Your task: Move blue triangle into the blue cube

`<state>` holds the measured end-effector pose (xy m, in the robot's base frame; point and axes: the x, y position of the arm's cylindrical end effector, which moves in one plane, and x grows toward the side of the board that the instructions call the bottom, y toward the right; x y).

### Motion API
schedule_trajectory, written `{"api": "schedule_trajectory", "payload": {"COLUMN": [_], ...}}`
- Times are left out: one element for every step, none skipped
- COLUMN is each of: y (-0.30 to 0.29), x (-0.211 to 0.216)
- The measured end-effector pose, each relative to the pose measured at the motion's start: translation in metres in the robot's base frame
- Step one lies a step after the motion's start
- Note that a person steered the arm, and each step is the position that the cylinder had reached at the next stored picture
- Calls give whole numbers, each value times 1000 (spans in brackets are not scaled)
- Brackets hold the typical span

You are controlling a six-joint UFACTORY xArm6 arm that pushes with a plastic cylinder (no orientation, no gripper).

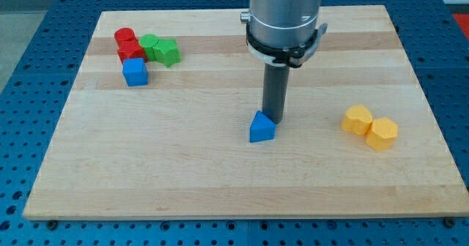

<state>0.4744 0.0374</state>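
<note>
The blue triangle (pixel 261 127) lies near the middle of the wooden board (pixel 220 173). My tip (pixel 274 120) stands at the triangle's upper right edge, touching or almost touching it. The blue cube (pixel 135 72) sits far off toward the view's upper left, just below the red blocks.
Two red blocks (pixel 129 45) and two green blocks (pixel 160 50) cluster at the view's upper left beside the blue cube. Two yellow blocks (pixel 370 127) lie together at the view's right. The arm's grey body (pixel 284 15) hangs over the board's top middle.
</note>
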Motion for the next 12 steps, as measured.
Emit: {"api": "schedule_trajectory", "payload": {"y": [-19,-25,14,24,18,18,18,18,18,-3,-24,-43], "x": [3,-7,-24,-30,-5,7,23,28,37,37,37,36]}}
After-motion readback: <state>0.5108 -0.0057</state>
